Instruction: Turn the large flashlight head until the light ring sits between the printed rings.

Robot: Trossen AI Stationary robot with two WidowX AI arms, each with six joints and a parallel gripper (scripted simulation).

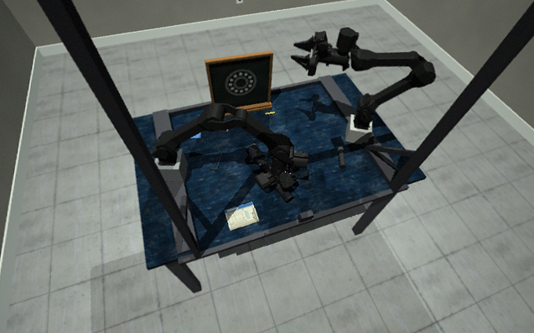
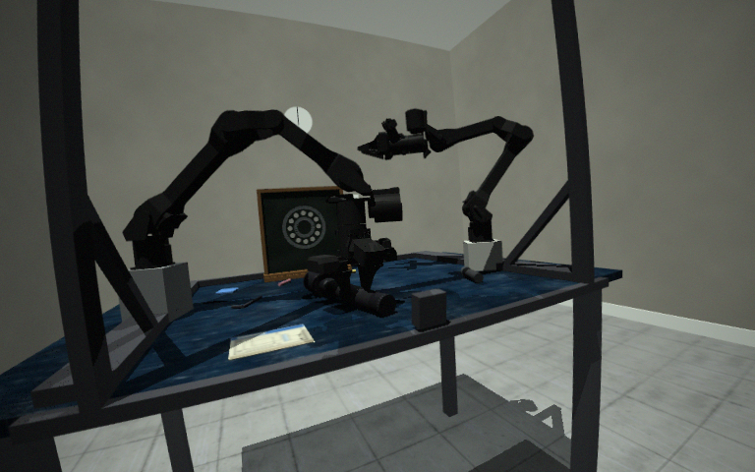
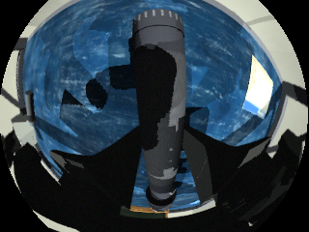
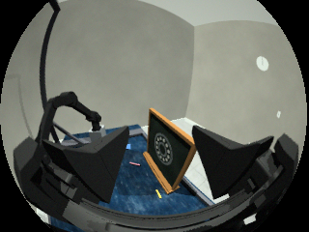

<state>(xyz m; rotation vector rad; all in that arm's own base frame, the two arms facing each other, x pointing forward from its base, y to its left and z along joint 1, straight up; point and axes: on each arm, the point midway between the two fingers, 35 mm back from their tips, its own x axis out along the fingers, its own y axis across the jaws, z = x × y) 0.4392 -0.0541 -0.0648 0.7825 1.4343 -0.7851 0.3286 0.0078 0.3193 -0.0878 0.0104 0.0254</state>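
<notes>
The large black flashlight (image 1: 287, 196) (image 2: 382, 304) (image 3: 159, 36) lies over the middle of the table, one end toward the board. My left gripper (image 1: 272, 175) (image 2: 356, 286) (image 3: 161, 129) is shut on its body from above and hides much of it. The framed dark board (image 1: 262, 72) (image 2: 272, 250) (image 4: 181, 146) stands upright at the back. The ring of light dots (image 2: 318, 226) appears to sit between its two printed rings. My right gripper (image 1: 294, 51) (image 2: 361, 148) (image 4: 161, 130) is open and empty, high above the table, away from the board and flashlight.
A smaller dark flashlight (image 1: 341, 157) (image 2: 472, 274) lies near the right arm's base. A printed sheet (image 1: 241, 218) (image 2: 272, 342) and a dark box (image 1: 305, 216) (image 2: 429, 309) are near the front edge. A yellow stick (image 1: 269, 113) (image 4: 158, 193) and a reddish stick (image 2: 284, 281) (image 4: 134, 163) lie near the board.
</notes>
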